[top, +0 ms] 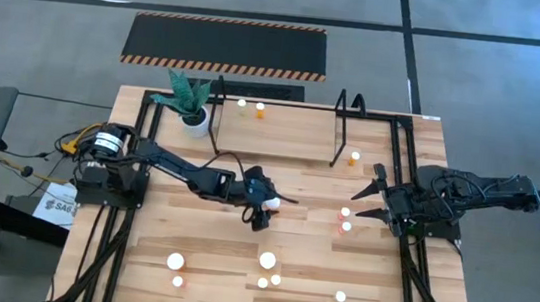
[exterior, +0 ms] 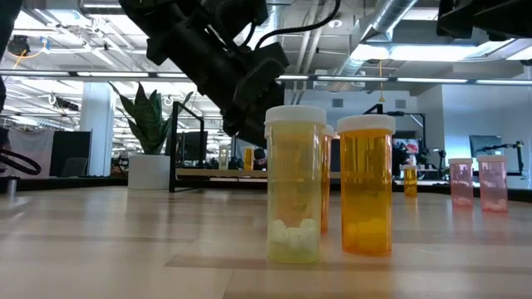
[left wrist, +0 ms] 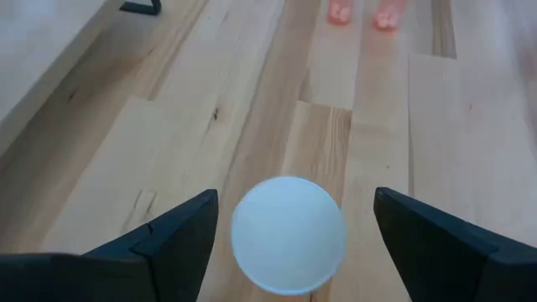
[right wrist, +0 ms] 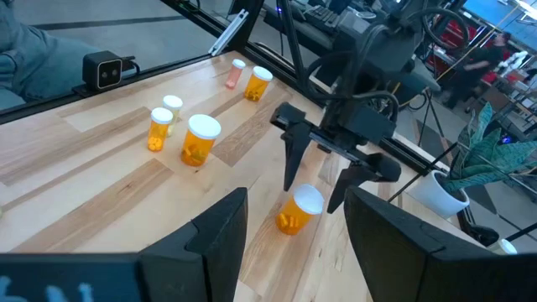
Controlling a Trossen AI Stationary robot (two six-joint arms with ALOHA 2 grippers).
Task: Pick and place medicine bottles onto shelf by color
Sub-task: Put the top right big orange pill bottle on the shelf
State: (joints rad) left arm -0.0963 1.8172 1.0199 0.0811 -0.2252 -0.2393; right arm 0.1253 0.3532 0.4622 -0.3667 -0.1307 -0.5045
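An orange medicine bottle (right wrist: 295, 211), a small translucent cylinder with a round white cap, is being straddled by the left gripper (right wrist: 315, 186), whose dark tapered fingers are spread wide and are not touching it, at mid-table. The right gripper (top: 357, 202) is being kept open and empty near two pink bottles (top: 345, 219). The shelf (top: 283, 127), a pale wooden board between thin black hoops, is being occupied by two bottles. Six white caps are being shown on the planked table (top: 138, 258) nearer its front edge.

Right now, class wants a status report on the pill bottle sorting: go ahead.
Left gripper open, fingers astride an orange bottle, not closed. Right gripper open, empty, waiting at the table's right side. Shelf holds few bottles. Nothing blocking.
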